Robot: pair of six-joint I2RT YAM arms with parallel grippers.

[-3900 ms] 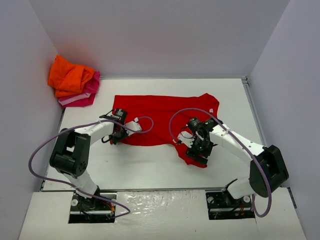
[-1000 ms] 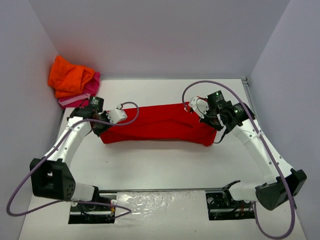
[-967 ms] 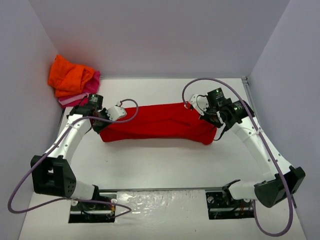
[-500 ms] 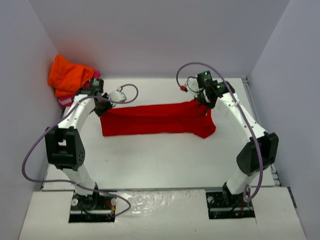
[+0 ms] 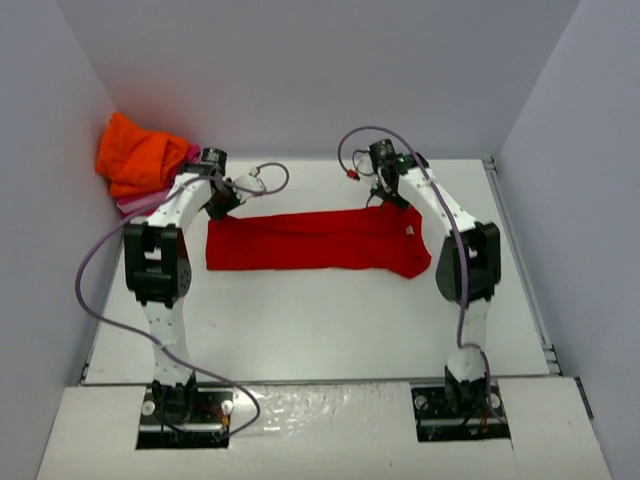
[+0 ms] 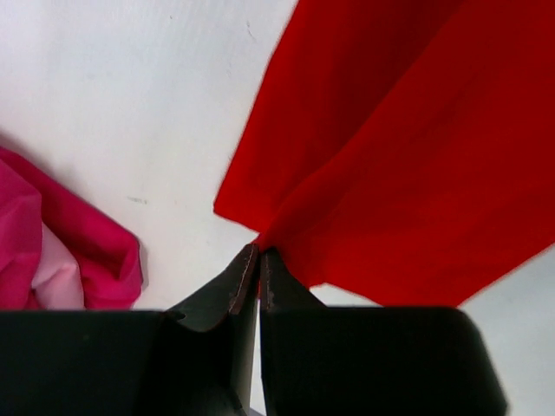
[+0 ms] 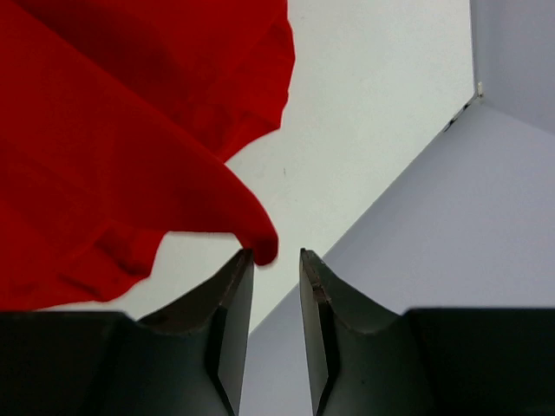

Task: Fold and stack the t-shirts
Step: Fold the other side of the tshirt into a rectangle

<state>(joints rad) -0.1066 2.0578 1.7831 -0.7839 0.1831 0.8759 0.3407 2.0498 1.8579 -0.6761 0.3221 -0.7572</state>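
Note:
The red t-shirt (image 5: 320, 240) lies folded into a long band across the back of the table, with its white neck label (image 5: 410, 231) near the right end. My left gripper (image 5: 213, 200) is at the band's far left corner, shut on a pinch of red cloth (image 6: 347, 173). My right gripper (image 5: 386, 195) is at the far right corner, open, with a tip of red cloth (image 7: 257, 243) touching its left finger. The orange t-shirt (image 5: 140, 155) is bunched in the back left corner. The pink t-shirt (image 6: 69, 251) lies under it, mostly hidden from above.
Grey walls close the table (image 5: 320, 320) at the back and both sides. The right wall's corner (image 7: 434, 156) is close behind my right gripper. Both arms reach far back, and their cables loop above the shirt.
Both grippers carried the shirt's near edge to the back, folding it into a band. The right jaws have opened and let the cloth go. The left stays shut.

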